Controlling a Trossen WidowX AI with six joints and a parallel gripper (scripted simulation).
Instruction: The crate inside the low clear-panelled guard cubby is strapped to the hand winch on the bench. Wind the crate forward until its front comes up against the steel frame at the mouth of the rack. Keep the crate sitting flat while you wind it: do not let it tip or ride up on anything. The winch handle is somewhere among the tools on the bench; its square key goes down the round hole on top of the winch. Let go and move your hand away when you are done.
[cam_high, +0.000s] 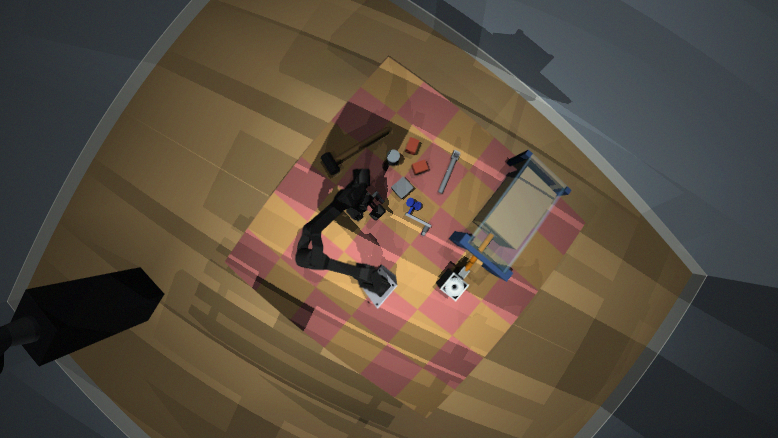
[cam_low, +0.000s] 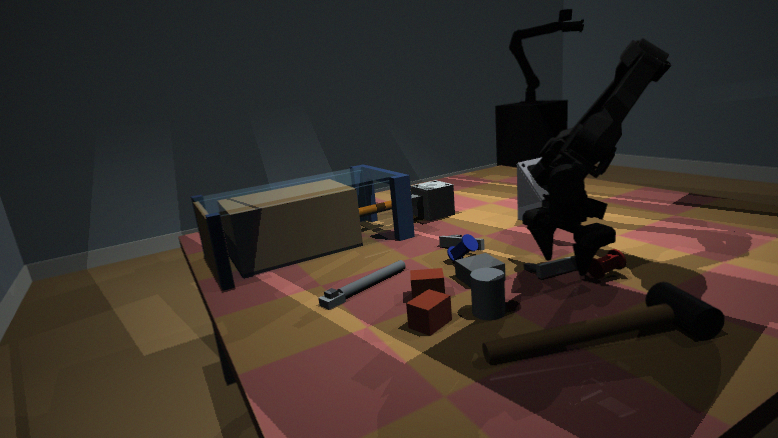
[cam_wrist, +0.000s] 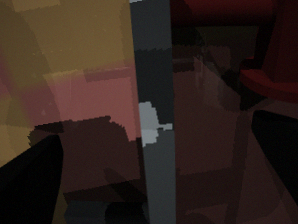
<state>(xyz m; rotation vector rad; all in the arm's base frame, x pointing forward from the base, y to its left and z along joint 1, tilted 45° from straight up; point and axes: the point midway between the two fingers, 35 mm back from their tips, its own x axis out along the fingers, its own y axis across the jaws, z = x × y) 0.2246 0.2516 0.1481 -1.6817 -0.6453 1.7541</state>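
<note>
- Before closing the end effector (cam_high: 369, 211) (cam_low: 566, 266) (cam_wrist: 160, 132), center on the gray bar of the red-knobbed handle (cam_low: 558, 267) (cam_wrist: 160, 175); fingers spread wide, nothing pinched.
- Check for a square key first; fit not confirmable from here.
- Grip squarely, lift clear of the blue-knobbed handle (cam_high: 418, 219) (cam_low: 462, 247).
- Keep key vertical over the round hole atop the winch (cam_high: 441, 287) (cam_low: 435, 201); seat fully before turning.
- Wind slowly, watching the orange strap (cam_high: 479, 253) (cam_low: 375, 208).
- Crate (cam_high: 517, 212) (cam_low: 307, 228) inside cubby, short of the blue front frame (cam_high: 489, 261) (cam_low: 406, 206); stop at contact or any tipping.
</note>
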